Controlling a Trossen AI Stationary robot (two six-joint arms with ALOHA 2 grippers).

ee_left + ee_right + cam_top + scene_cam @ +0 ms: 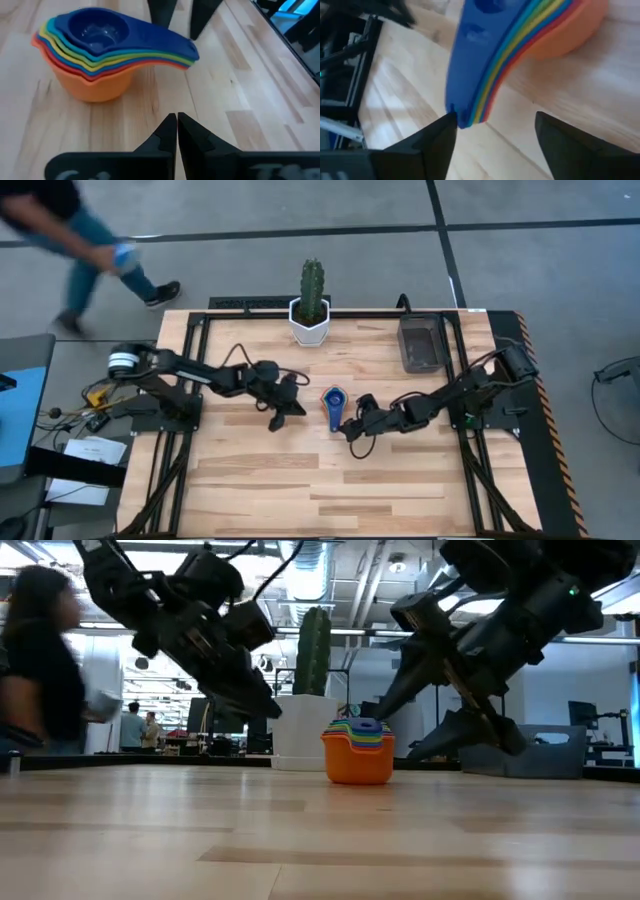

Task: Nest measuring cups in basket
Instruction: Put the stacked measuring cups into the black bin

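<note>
Fingers of the right gripper (492, 137) spread wide, straddling the handle tips of the nested measuring cups (333, 402) without gripping; one finger looks to be just touching the blue handle. Stack sits on the counter (250, 480), orange outermost. Left gripper (177, 131) fingers pressed together, empty, just beside the stack. Basket (422, 344) well apart, beyond the right arm.

measuring cups (333, 402) nested — between both tools
</note>
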